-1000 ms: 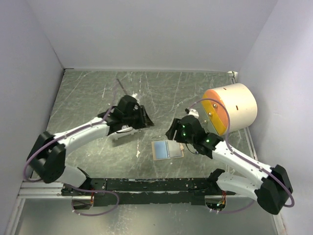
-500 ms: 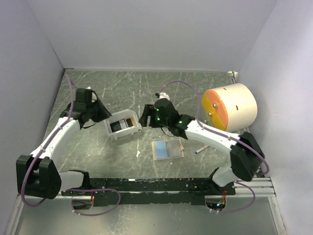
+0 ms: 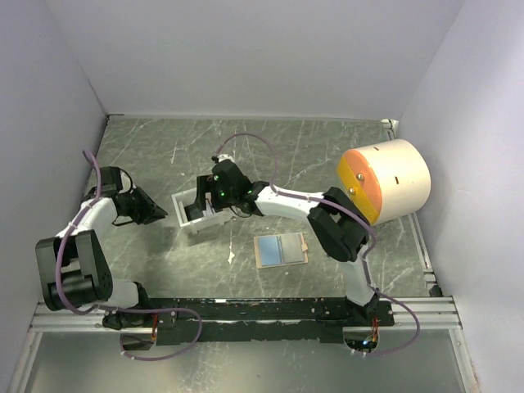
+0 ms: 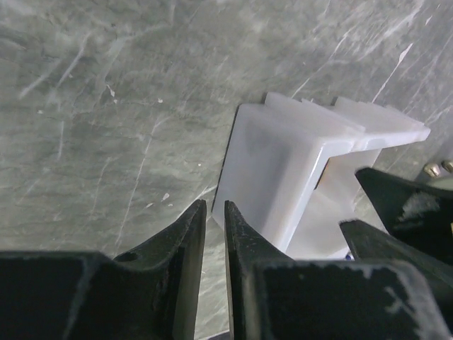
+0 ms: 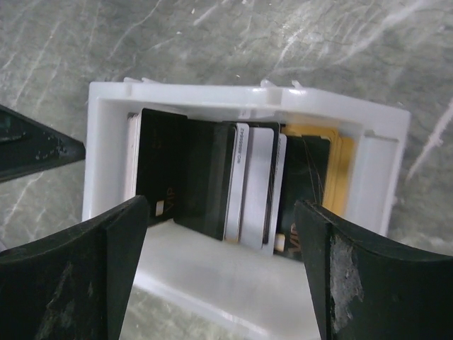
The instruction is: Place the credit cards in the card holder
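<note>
The credit cards (image 5: 212, 177), black, white and yellow-orange, stand on edge in a white tray (image 5: 233, 95). My right gripper (image 5: 221, 207) hangs open just above them, its jaws wide on either side of the stack and touching nothing. In the top view the right gripper (image 3: 201, 205) covers part of the tray (image 3: 182, 203). The tan card holder (image 3: 304, 247) lies open on the table to the tray's right, with a blue card (image 3: 278, 249) in it. My left gripper (image 4: 215, 205) is low over the table beside the tray's (image 4: 283, 170) left end, jaws a narrow slit apart and empty.
A big cream drum with an orange face (image 3: 385, 180) lies at the right. The right arm stretches across the middle of the table. The walls close in the left, back and right sides. The tip of the left gripper (image 5: 35, 149) shows beside the tray.
The right arm swung left from beside the card holder to over the tray, and its jaws widened. The left arm pulled back to the left, uncovering the tray, and its jaws narrowed.
</note>
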`<state>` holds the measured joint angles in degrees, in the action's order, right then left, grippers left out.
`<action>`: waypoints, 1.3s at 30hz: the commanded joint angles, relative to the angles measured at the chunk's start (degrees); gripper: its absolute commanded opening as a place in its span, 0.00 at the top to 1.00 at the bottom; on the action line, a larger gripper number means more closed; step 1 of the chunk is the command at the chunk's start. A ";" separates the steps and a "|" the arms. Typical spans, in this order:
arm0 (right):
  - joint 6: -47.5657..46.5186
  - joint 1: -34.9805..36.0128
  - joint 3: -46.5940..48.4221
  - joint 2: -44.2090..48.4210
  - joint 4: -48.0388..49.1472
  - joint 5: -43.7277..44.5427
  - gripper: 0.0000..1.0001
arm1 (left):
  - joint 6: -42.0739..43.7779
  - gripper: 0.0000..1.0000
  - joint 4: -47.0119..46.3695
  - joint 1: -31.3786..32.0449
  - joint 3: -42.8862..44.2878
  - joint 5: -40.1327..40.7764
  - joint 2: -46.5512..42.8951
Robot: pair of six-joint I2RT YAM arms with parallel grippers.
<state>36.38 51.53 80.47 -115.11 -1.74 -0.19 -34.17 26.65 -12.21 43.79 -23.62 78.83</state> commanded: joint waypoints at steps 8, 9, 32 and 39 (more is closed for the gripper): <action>1.00 1.03 5.48 -9.64 3.09 -2.94 0.11 | 1.82 0.74 -5.21 -1.64 -0.86 -14.00 7.04; 1.58 1.03 5.45 -10.05 3.51 -3.14 0.11 | 1.58 0.74 -5.97 -1.73 -1.28 -14.29 7.11; 13.74 0.46 -0.18 -8.29 22.74 -18.65 0.14 | -0.02 0.75 -9.82 -1.62 -2.00 -18.22 11.64; 14.07 0.59 -0.52 -7.12 23.45 -19.00 0.17 | -0.17 0.75 -10.70 -1.52 -2.30 -19.66 12.70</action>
<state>48.93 51.20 80.25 -125.19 17.58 -16.03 -33.47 18.31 -13.76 42.15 -39.55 91.07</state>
